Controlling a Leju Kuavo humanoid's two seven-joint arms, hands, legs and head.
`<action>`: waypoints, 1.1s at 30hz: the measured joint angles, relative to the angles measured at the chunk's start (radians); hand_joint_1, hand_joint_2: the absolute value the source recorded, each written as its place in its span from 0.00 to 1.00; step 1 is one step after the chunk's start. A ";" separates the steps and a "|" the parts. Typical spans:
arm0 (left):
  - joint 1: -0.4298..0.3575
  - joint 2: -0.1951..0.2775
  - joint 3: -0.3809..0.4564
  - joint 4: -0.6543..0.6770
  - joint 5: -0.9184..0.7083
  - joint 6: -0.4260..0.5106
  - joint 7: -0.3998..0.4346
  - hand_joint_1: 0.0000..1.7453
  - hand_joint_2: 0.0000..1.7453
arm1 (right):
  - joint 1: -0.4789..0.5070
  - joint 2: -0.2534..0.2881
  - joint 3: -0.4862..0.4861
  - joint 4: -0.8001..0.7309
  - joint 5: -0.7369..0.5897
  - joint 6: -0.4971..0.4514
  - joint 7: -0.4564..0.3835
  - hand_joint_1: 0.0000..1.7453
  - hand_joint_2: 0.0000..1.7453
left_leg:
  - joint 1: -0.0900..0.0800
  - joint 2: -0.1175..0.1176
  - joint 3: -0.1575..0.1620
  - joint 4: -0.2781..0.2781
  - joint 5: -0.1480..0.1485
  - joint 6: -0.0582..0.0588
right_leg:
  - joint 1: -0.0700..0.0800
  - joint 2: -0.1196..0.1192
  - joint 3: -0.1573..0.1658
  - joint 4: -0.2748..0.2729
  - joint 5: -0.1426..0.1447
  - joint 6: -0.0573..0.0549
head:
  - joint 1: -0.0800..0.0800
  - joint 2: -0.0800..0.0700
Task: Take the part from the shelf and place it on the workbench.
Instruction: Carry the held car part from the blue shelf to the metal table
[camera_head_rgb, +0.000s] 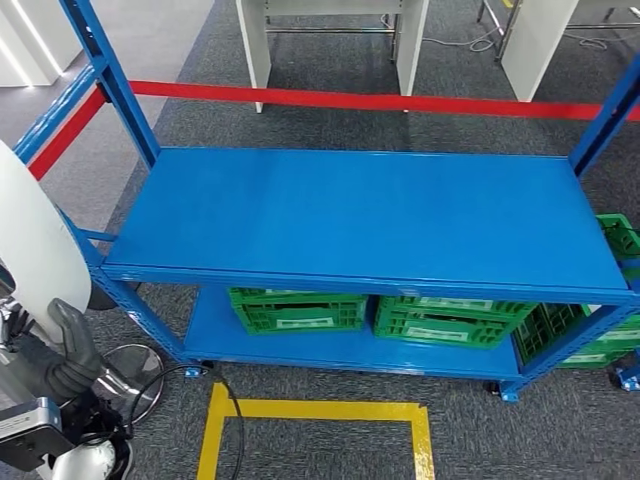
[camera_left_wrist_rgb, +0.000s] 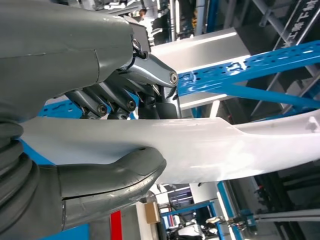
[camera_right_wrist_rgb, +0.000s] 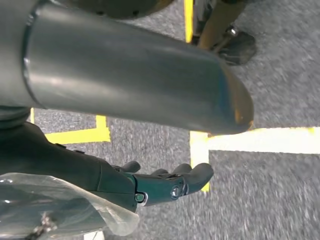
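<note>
The left hand (camera_left_wrist_rgb: 113, 130) grips the white part (camera_left_wrist_rgb: 226, 145), thumb under and fingers (camera_left_wrist_rgb: 113, 100) over its thin edge, beside the blue shelf (camera_head_rgb: 362, 215). It looks stiff, smooth, probably slippery; hold near mid-span. The right hand (camera_right_wrist_rgb: 166, 182) hangs loose, fingers extended, holding nothing.

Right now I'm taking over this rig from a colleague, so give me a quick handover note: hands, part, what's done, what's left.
Left hand: grips the white part, thumb on one face and fingers on the other; in the head view the part is at the left, clear of the blue shelf.
Right hand: holds nothing, fingers extended, hanging over grey carpet with yellow floor tape.
Done: the part is off the shelf, whose top level is bare; green crates sit on the lower level.
Left: carry the part to the workbench and set it down.
</note>
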 joint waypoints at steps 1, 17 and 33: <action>0.001 -0.001 0.002 0.000 -0.003 0.000 0.000 1.00 1.00 | 0.000 0.001 0.000 0.000 0.004 0.001 0.000 0.00 0.00 | 0.002 0.000 -0.013 0.064 -0.048 -0.005 | 0.000 -0.001 -0.009 0.001 0.009 -0.002 | -0.003 0.000; 0.013 -0.033 0.028 -0.001 -0.063 0.000 -0.006 1.00 1.00 | 0.001 0.007 -0.019 0.001 0.038 0.016 0.003 0.00 0.00 | -0.002 0.007 0.122 -0.152 0.055 0.056 | -0.001 0.001 -0.158 0.239 -0.109 0.053 | 0.000 0.000; 0.037 -0.060 0.062 -0.012 -0.101 0.000 -0.033 1.00 1.00 | -0.001 0.008 -0.058 0.003 0.049 0.070 -0.007 0.00 0.00 | 0.000 0.005 -0.023 0.107 -0.079 -0.009 | 0.003 -0.010 -0.002 -0.016 0.013 -0.002 | -0.004 0.000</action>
